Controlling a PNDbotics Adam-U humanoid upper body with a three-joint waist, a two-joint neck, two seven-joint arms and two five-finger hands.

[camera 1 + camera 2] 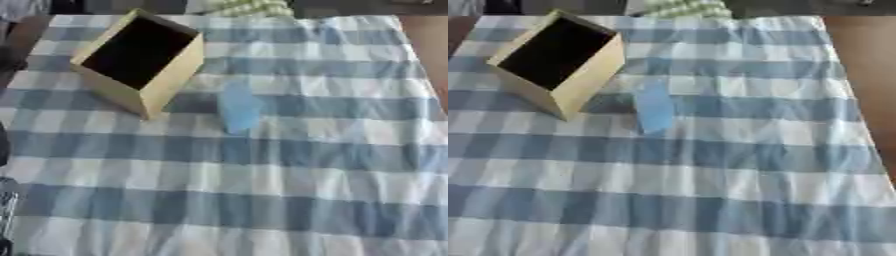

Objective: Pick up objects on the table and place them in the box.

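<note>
An open box (166,75) with tan walls and a dark inside stands tilted at the back left of the checked cloth. Just right of its near corner lies a light blue, oblong object (238,107), touching nothing else; it blends with the cloth's blue stripes. A thin dark and silver strip of my left hand (5,200) shows at the left edge of the left eye view, well short of the box and the blue object. My right hand appears in neither view.
The blue and white checked cloth (710,200) covers the table, with brown tabletop (868,75) bare along the right side. A green and white checked cloth (684,7) lies at the far edge behind the box.
</note>
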